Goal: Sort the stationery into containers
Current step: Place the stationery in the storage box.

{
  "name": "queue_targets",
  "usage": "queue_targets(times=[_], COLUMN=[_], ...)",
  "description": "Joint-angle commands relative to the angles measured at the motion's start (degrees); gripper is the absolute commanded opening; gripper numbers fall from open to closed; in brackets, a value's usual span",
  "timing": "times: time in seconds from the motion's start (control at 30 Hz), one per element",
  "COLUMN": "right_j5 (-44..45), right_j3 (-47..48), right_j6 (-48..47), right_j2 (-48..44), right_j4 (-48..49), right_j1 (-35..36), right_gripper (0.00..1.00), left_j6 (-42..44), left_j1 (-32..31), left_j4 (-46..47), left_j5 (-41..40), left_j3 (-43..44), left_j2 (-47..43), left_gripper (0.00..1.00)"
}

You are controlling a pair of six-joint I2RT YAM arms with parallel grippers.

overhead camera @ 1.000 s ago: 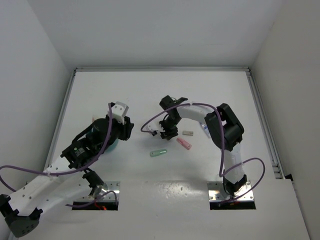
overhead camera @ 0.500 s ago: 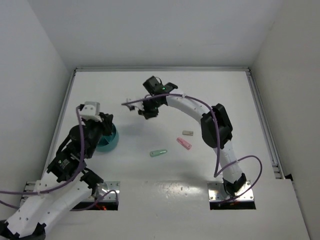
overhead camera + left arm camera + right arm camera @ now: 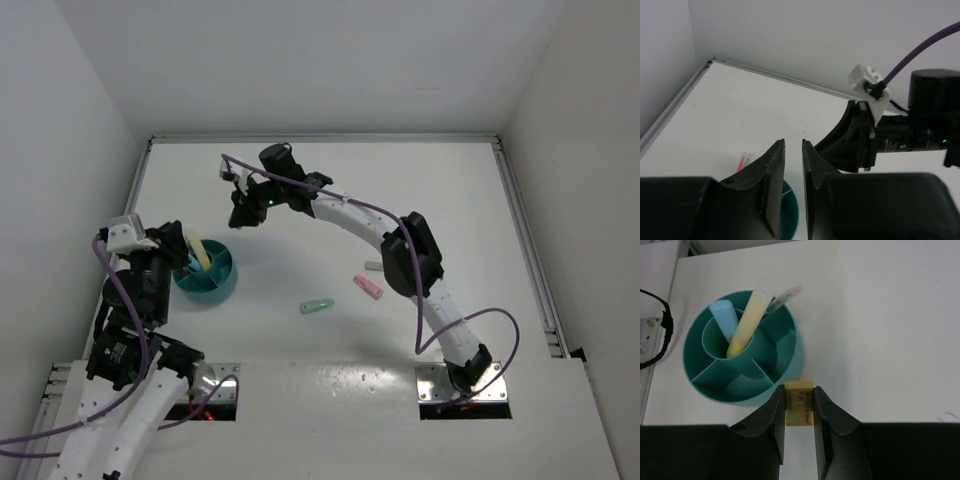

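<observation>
The teal cup [image 3: 214, 287] stands at the left with a yellow marker [image 3: 200, 255] leaning in it. In the right wrist view the cup [image 3: 786, 371] holds the yellow marker [image 3: 747, 320], a light-blue marker [image 3: 724, 319] and a thin pen [image 3: 785, 294]. My right gripper [image 3: 799, 390] is shut on a tan eraser [image 3: 799, 402] above the table beside the cup; from above the right gripper [image 3: 238, 212] hangs beyond the cup. My left gripper [image 3: 183, 258] is high above the table, left of the cup. Its fingers [image 3: 793, 142] stand a narrow gap apart with nothing between them.
A pink marker [image 3: 368, 287], a pale green marker [image 3: 317, 305] and a second tan eraser [image 3: 375, 266] lie mid-table. The right arm [image 3: 345, 212] arches across the far half. White walls close the left, back and right sides.
The right arm swung from mid-table toward the cup, carrying the eraser. The left arm pulled back leftward off the cup. The yellow marker now shows in the cup.
</observation>
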Motion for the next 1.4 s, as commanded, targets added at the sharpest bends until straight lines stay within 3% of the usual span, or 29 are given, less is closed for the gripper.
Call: queue_targets(times=[0.0, 0.17, 0.4, 1.37], right_j5=[-6.28, -6.8, -11.64, -13.4], right_j3=[3.62, 2.95, 1.19, -2.85], right_j6=[10.83, 18.66, 24.99, 28.69], right_j2=[3.79, 7.15, 9.61, 12.87], right_j4=[16.12, 29.38, 36.68, 40.91], right_j1=[0.38, 0.91, 1.96, 2.58], right_gripper=[0.0, 0.0, 0.0, 0.01], left_j6=[-0.65, -0.65, -0.12, -0.12], left_j1=[3.14, 3.84, 3.84, 3.84], left_j4=[3.04, 3.04, 3.04, 3.57], left_j5=[4.06, 4.07, 4.59, 4.6], left_j3=[-0.26, -0.26, -0.79, -0.79], left_j2=[-0.64, -1.25, -1.95, -2.48], left_gripper=[0.25, 0.25, 0.25, 0.25])
